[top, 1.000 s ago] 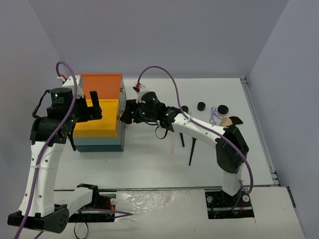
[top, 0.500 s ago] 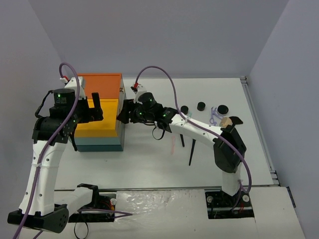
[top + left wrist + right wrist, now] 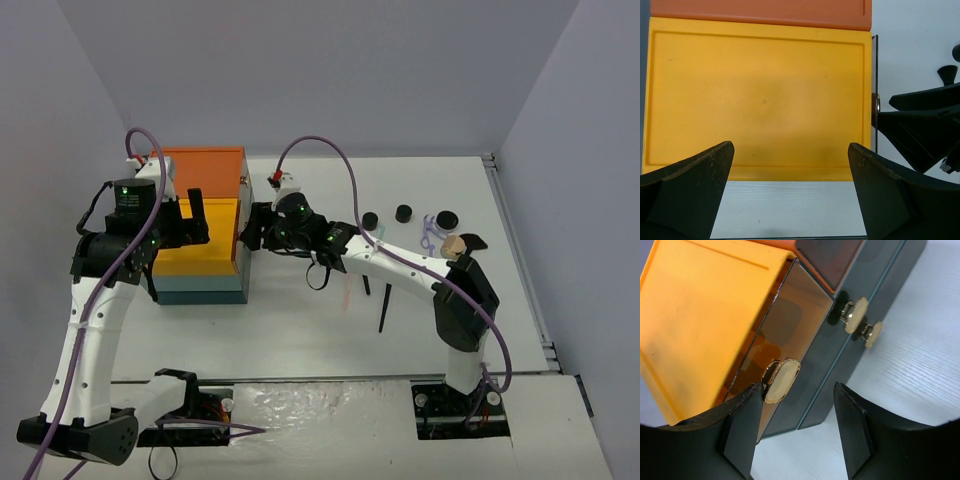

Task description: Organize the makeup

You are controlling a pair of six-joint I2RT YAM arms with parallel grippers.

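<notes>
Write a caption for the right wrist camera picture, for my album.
The right gripper, jaws open, brackets a gold knob on the tinted panel of the yellow-topped box.

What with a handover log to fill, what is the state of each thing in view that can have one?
left gripper: open, empty, over the yellow lid.
right gripper: open, fingers either side of the gold knob, not clamped on it.
amber panel: slightly open, with a gap between it and the yellow lid's edge.
black jars: three, upright, apart from each other.
black brushes: lying flat, untouched.
</notes>
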